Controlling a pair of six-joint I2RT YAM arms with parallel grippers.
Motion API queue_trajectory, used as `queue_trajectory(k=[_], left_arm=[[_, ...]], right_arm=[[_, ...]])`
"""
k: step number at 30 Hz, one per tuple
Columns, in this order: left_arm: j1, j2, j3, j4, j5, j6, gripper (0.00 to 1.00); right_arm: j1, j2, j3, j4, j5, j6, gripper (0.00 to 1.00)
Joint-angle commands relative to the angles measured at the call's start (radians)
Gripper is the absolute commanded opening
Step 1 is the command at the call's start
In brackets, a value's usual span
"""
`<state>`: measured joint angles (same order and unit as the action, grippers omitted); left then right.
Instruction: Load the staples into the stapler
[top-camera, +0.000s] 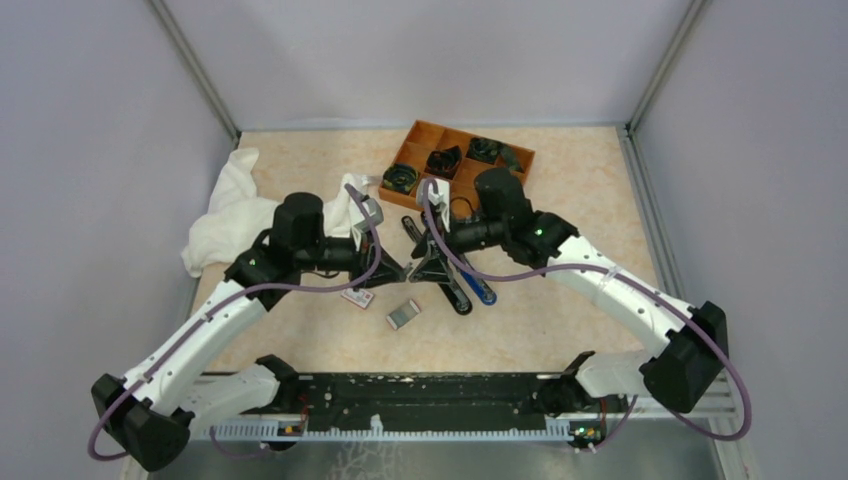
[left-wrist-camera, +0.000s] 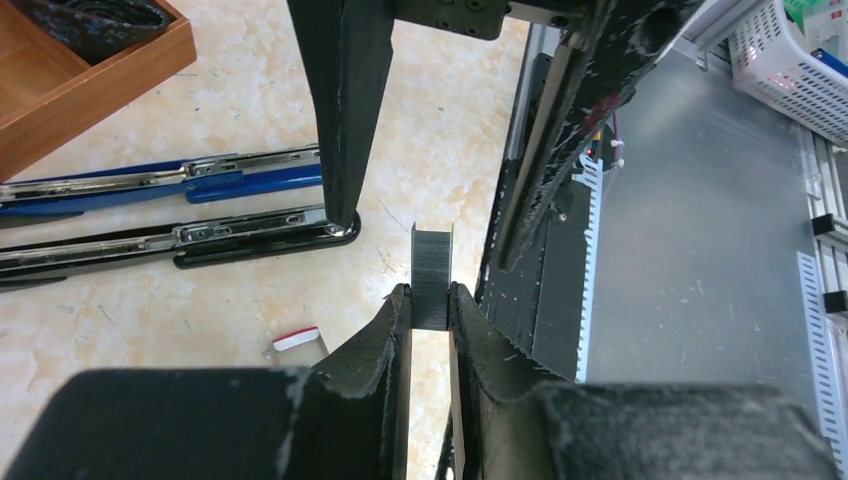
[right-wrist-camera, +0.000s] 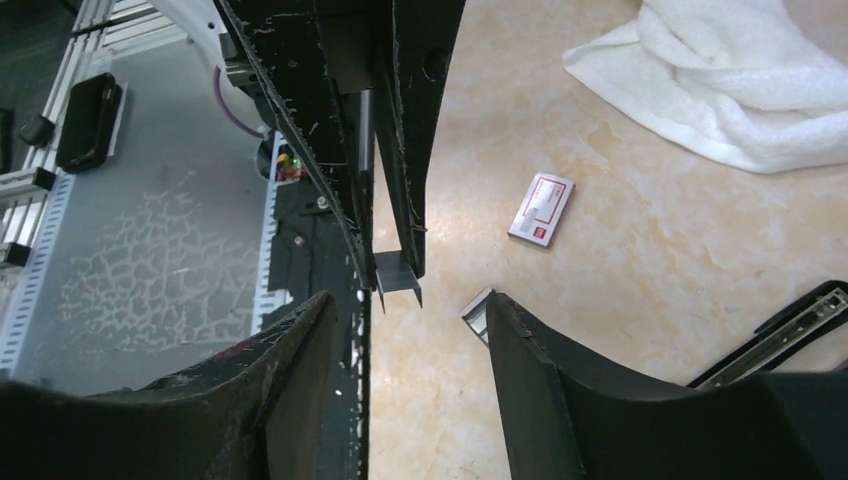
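My left gripper (left-wrist-camera: 430, 291) is shut on a small grey block of staples (left-wrist-camera: 432, 262) and holds it above the table. The same block shows in the right wrist view (right-wrist-camera: 397, 274), pinched between the left fingers. My right gripper (right-wrist-camera: 408, 303) is open and empty, its fingers (right-wrist-camera: 300, 345) on either side of and just below that block. In the top view both grippers meet tip to tip, left (top-camera: 396, 270) and right (top-camera: 427, 262). The black stapler (left-wrist-camera: 190, 245) lies open on the table (top-camera: 456, 297). The white carton with red label (right-wrist-camera: 541, 209) lies flat (top-camera: 358, 297).
A blue-and-black stapler (left-wrist-camera: 160, 182) lies open beside the black one (top-camera: 484, 290). A small silver inner box (top-camera: 404, 314) lies near the carton. A wooden divided tray (top-camera: 465, 150) with black items stands at the back. A white towel (top-camera: 232, 210) lies at the left.
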<state>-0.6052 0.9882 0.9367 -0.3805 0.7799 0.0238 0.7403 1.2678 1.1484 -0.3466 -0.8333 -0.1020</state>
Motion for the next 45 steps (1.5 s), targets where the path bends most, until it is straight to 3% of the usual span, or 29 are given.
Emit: queue_trajectory(k=[1, 18, 34, 39, 45], left_arm=[[-0.010, 0.000, 0.033, -0.006, 0.047, 0.030, 0.22], [-0.022, 0.015, 0.019, -0.008, 0.048, 0.030, 0.22], [-0.023, 0.024, 0.000, 0.000, 0.083, 0.038, 0.22], [-0.023, 0.012, -0.011, -0.001, 0.055, 0.042, 0.27], [-0.023, -0.031, -0.039, 0.015, -0.052, 0.002, 0.46]], right_arm=[[0.015, 0.009, 0.060, 0.012, -0.035, -0.024, 0.55], [0.039, 0.012, 0.062, 0.023, -0.046, -0.022, 0.44], [0.039, -0.011, 0.035, 0.000, -0.093, -0.048, 0.09], [0.040, -0.028, 0.014, -0.005, -0.051, -0.044, 0.02], [0.039, -0.075, -0.046, 0.015, 0.123, -0.017, 0.01]])
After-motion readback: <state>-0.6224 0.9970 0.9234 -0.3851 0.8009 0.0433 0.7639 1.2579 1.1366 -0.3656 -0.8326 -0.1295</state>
